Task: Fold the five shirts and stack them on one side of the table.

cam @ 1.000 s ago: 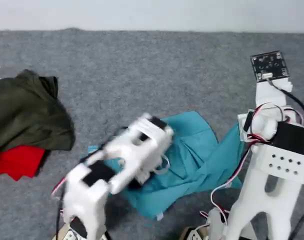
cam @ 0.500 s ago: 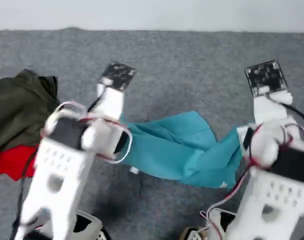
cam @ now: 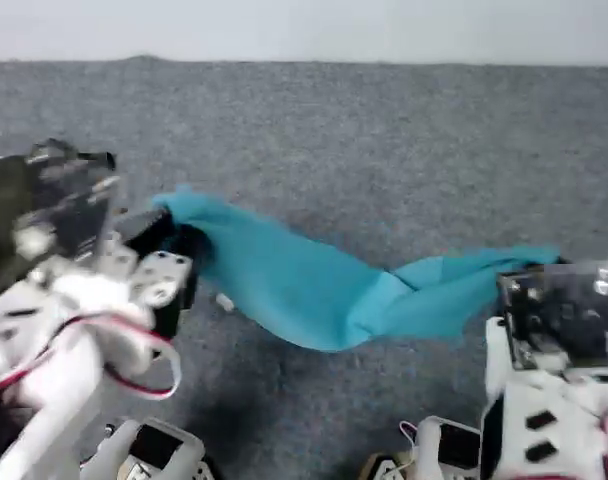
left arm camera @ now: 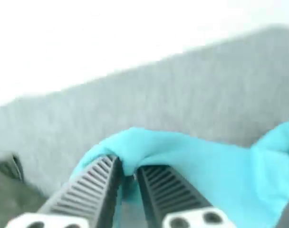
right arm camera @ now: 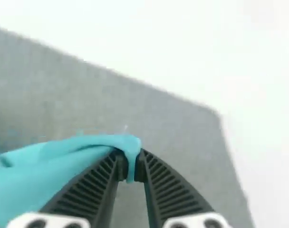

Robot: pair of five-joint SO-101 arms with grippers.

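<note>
The left gripper [left arm camera: 127, 168] is clamped on a bunched edge of the teal shirt [cam: 314, 285], its 2 ribbed jaws nearly meeting with cloth pinched between them. The right gripper [right arm camera: 130, 159] grasps the opposite end the same way. The shirt stretches between the 2 arms over the grey table [cam: 384, 130] and sags in the middle; whether its lowest fold touches the surface cannot be told. A dark olive shirt [cam: 2, 195] at the table's left edge is mostly hidden behind the left arm.
</note>
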